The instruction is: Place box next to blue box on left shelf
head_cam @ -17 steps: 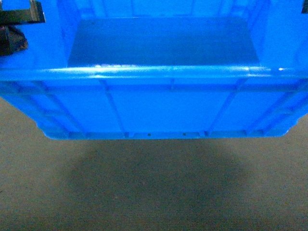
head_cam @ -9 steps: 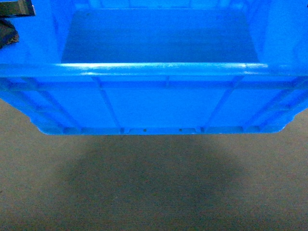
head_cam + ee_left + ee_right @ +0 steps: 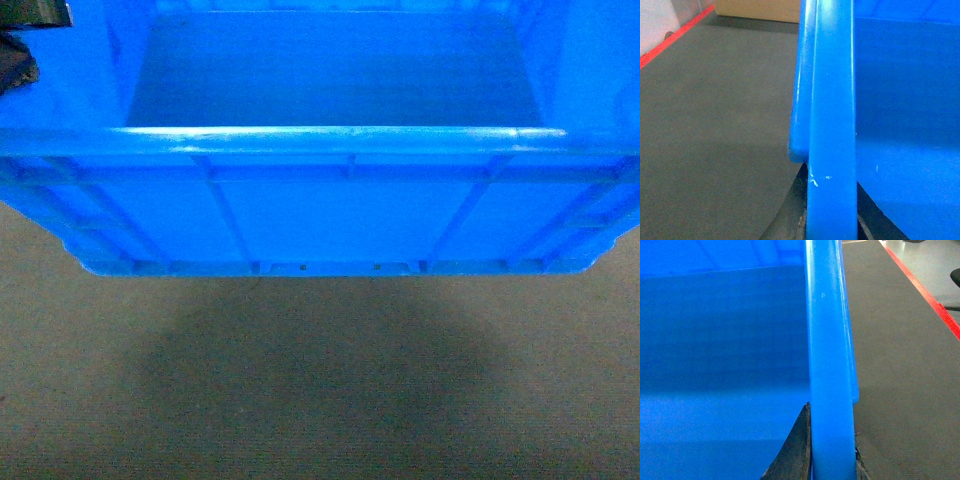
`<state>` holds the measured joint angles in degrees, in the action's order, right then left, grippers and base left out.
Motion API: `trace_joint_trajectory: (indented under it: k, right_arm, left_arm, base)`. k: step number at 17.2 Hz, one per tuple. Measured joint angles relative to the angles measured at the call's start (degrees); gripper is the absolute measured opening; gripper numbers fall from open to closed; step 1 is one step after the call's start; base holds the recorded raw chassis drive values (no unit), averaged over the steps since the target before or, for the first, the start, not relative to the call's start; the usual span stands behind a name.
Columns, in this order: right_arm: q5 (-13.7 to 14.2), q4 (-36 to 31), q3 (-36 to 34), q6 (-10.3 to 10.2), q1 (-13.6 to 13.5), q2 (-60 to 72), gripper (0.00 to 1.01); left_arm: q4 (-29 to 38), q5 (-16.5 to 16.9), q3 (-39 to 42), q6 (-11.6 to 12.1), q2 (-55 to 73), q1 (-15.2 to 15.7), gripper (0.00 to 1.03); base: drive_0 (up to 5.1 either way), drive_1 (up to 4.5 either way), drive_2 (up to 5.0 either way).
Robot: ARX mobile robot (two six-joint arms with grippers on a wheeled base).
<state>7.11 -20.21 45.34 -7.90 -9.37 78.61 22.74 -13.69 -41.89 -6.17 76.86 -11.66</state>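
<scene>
Bright-blue box [image 3: 330, 210], thick rolled rim, smooth inside, ribbed outer wall, hangs above grey carpet floor [image 3: 320, 400]. Left gripper [image 3: 832, 220] fingers straddle and clamp its left rim; right gripper [image 3: 832, 455] fingers likewise clamp the right rim.

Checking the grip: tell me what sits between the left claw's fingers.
The box's rolled rim: in the left wrist view, the left claw's dark fingers flank it on both sides.

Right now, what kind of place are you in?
Probably a warehouse or workshop floor: grey carpet-like flooring, red floor-marking lines along its edges, and a large blue plastic crate being carried.
</scene>
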Motion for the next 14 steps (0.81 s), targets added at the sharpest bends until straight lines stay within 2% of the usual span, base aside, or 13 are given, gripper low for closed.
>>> trace_joint_trajectory:
  k: [14]
  right_arm:
    - [-0.1, 0.0, 0.0, 0.0, 0.0, 0.0, 0.1]
  left_arm:
    - [0.0, -0.1, 0.0, 0.1, 0.0, -0.1, 0.08]
  base:
    - [0.0, 0.0, 0.0]
